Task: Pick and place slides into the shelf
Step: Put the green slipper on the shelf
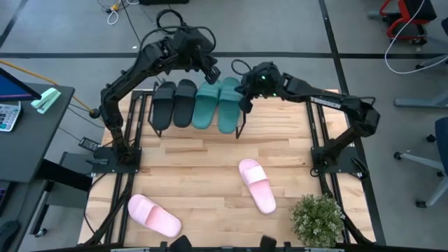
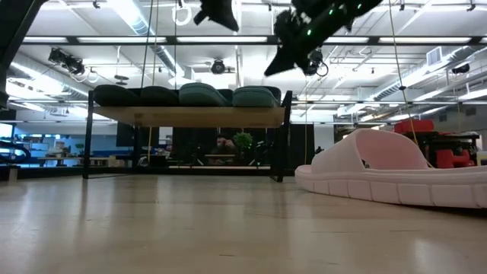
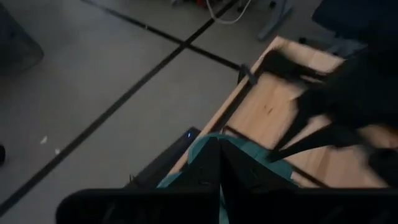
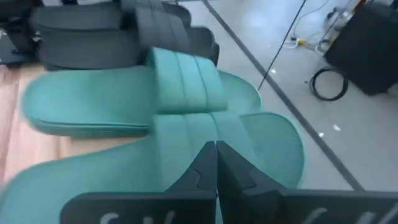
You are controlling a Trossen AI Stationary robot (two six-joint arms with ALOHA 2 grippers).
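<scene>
Hovering over the shelf [image 1: 150, 105], both grippers pinched closed and empty: left gripper [image 1: 212, 75] and right gripper [image 1: 245, 103] above the teal slides [image 1: 217, 103]. Black slides [image 1: 175, 102] sit beside them. Two pink slides [image 1: 257, 185] lie on the table [image 1: 203, 161].

shelf [image 1: 157, 131] bears four slides [image 1: 198, 103]; table [image 1: 210, 168] two pink slides [image 1: 257, 185]

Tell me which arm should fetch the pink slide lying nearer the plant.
Right, probably. That pink slide lies on the right half of the table, on the right arm's side; both grippers, left and right, hover shut over the shelf.
</scene>
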